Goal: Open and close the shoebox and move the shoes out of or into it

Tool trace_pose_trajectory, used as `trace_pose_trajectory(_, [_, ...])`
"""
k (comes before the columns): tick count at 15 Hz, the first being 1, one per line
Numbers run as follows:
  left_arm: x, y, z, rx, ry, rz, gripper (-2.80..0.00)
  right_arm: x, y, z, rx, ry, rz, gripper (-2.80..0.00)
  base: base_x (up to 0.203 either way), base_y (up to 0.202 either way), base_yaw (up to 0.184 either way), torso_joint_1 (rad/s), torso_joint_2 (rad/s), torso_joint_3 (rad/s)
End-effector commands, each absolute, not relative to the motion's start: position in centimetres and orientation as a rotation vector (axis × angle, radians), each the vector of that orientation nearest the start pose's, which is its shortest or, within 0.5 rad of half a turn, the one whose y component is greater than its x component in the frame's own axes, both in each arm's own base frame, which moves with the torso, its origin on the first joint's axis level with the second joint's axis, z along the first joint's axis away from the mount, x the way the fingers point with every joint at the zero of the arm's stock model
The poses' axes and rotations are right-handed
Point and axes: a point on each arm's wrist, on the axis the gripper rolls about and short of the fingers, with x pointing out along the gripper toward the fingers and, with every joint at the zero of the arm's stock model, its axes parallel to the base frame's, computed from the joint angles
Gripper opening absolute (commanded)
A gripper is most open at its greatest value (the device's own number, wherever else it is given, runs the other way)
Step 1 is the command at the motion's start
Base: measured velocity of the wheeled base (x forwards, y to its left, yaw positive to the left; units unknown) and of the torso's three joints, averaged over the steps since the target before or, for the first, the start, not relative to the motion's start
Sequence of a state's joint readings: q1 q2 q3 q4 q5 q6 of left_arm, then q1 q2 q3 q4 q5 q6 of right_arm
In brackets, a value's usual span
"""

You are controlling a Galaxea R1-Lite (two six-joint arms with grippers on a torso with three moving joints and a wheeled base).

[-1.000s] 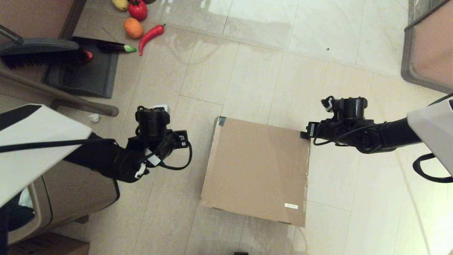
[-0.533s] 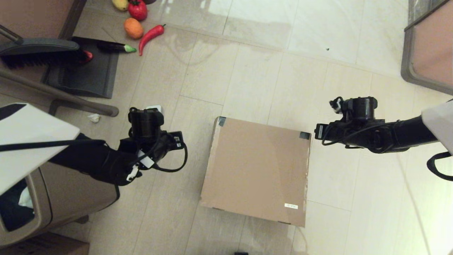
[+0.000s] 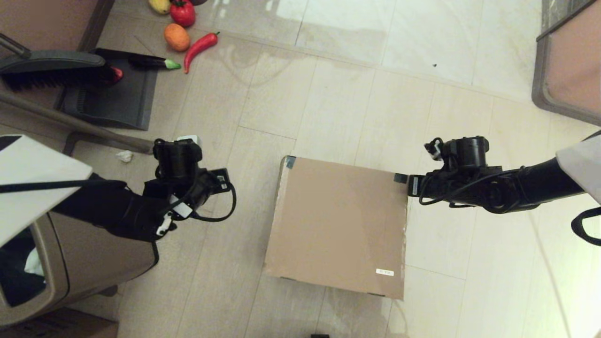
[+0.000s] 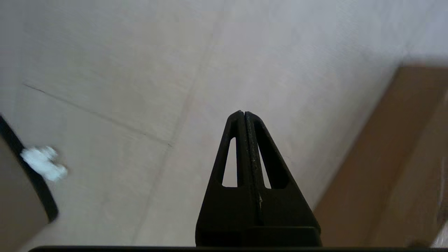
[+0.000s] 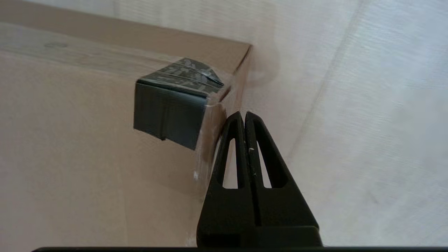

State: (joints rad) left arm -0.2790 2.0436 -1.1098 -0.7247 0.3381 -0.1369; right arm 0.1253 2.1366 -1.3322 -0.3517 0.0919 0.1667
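While lidded, shoebox point(image 3: 339, 225) corner beside right tool point(image 5: 244, 115)

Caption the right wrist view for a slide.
Right gripper, fingers shut, at the shoebox corner beside its dark tape patch.

dustpan point(image 3: 112, 98), brush point(image 3: 51, 70), red chili point(image 3: 201, 46), trash bin point(image 3: 89, 263).

A home-like room, probably a staged household space, is showing here. Pale beige floor tiles point(image 3: 338, 94) are covering the ground. At the far left a broom point(image 3: 51, 70) is resting on a dark dustpan point(image 3: 112, 98), with toy-looking produce lying nearby: a red chili point(image 3: 201, 45), an orange point(image 3: 177, 37), a tomato point(image 3: 182, 12). A brown trash bin point(image 3: 89, 263) is standing at the near left, and a closed cardboard shoebox point(image 3: 338, 225) is sitting on the tiles.
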Motion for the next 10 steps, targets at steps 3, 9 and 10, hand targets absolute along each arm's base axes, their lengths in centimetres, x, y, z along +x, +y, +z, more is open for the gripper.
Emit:
trace_pose_trajectory(3, [39.0, -8.9, 15.2, -0.087, 0.158, 0.109, -2.8, 44.1, 7.0, 14.6, 0.152, 0.407, 0.206, -2.8, 0.0, 0.0, 0.0, 0.0, 0.0, 0.0])
trace_pose_trajectory(9, [36.6, -7.6, 18.7, -0.08, 0.091, 0.127, -2.8, 37.9, 3.6, 21.3, 0.151, 0.325, 0.149, -2.8, 0.0, 0.0, 0.0, 0.0, 0.0, 0.0])
trace_pose_trajectory(10, [35.3, -7.0, 20.0, -0.071, 0.066, 0.134, -2.8, 35.5, 3.1, 22.7, 0.145, 0.316, 0.145, -2.8, 0.0, 0.0, 0.0, 0.0, 0.0, 0.0])
